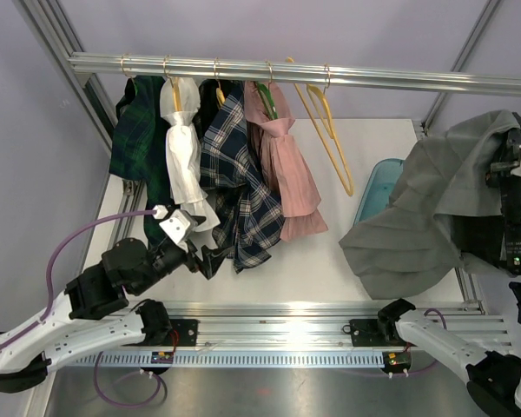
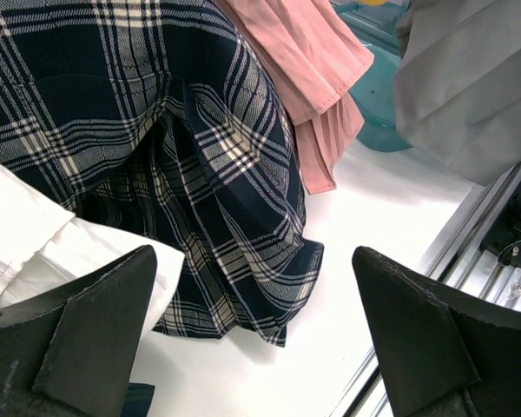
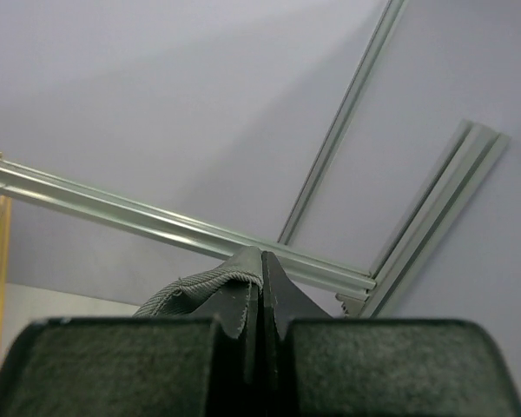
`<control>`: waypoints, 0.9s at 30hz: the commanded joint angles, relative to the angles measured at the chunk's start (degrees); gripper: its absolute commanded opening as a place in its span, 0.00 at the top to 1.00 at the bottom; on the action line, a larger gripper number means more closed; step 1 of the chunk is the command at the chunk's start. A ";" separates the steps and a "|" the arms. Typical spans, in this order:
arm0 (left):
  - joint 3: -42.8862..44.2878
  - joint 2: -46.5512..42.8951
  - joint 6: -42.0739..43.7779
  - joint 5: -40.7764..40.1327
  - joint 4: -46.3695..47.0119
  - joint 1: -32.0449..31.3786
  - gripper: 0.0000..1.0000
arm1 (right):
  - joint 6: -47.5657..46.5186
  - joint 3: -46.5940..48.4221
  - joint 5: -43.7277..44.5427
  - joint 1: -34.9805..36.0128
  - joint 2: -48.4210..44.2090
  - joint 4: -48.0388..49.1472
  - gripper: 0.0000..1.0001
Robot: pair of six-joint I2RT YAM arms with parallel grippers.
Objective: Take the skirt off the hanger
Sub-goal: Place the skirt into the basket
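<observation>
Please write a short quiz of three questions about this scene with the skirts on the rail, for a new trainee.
1. True or false: the yellow hanger on the rail carries a skirt.
2. Which garment does the right gripper hold? A) pink skirt B) grey skirt C) navy plaid skirt
3. Fill in: the jaws of the left gripper stand ____, just below the hem of the navy plaid skirt.

Key
1. False. The yellow hanger hangs bare.
2. B. The right jaws are shut on a fold of the grey skirt, which hangs off to the right, away from the rail.
3. Open, with nothing between them.
</observation>
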 commanded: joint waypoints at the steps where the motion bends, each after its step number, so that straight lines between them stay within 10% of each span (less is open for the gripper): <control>1: 2.55 -0.26 0.51 0.74 2.33 0.07 0.01 | -6.49 2.29 4.45 1.24 2.54 8.48 1.00; 27: 1.84 -2.89 -2.39 1.18 1.01 0.16 0.01 | -23.99 0.99 15.35 1.68 10.63 15.88 1.00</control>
